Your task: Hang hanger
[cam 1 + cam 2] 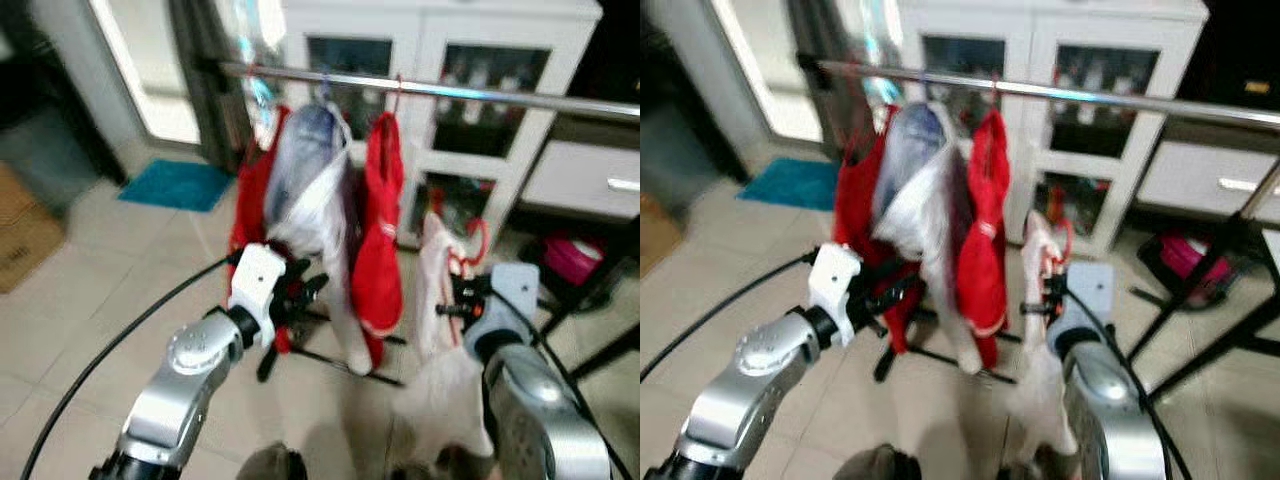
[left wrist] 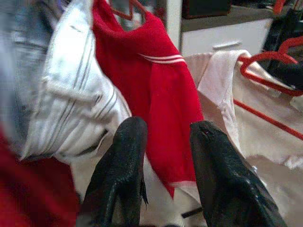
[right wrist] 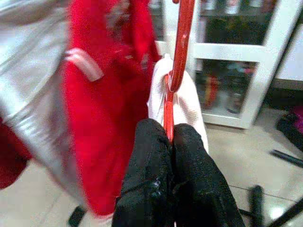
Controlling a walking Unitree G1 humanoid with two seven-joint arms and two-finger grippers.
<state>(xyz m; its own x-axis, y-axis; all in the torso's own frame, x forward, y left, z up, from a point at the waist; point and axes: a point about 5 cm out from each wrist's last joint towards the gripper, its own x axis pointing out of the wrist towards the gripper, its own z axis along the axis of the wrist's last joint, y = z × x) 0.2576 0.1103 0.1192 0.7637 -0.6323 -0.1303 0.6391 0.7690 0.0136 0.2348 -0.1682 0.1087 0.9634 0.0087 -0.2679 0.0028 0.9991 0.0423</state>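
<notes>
**Red hanger pinched in my right gripper, below the rail**

Nearest me, my right gripper (image 3: pixel 171 142) is clenched on a thin red hanger (image 3: pixel 176 71); its wrist view shows the fingers (image 3: pixel 147 165) pressed together around the wire, with a cream garment (image 3: pixel 187 106) draped on it. The head cameras add that this garment (image 1: pixel 440 300) hangs down past my right forearm, well under the rail. My left gripper (image 2: pixel 163 156) is released, its two fingers apart with nothing between them, raised beside the hung clothes. Its wrist view shows the hanger's red loop (image 2: pixel 265 71) across the cream cloth. Farther out, a red garment (image 1: pixel 380 240) and a silvery white jacket (image 1: pixel 310 190) hang from the metal rail (image 1: pixel 480 95). Behind stands a white glass-fronted cabinet (image 1: pixel 440 50).
</notes>
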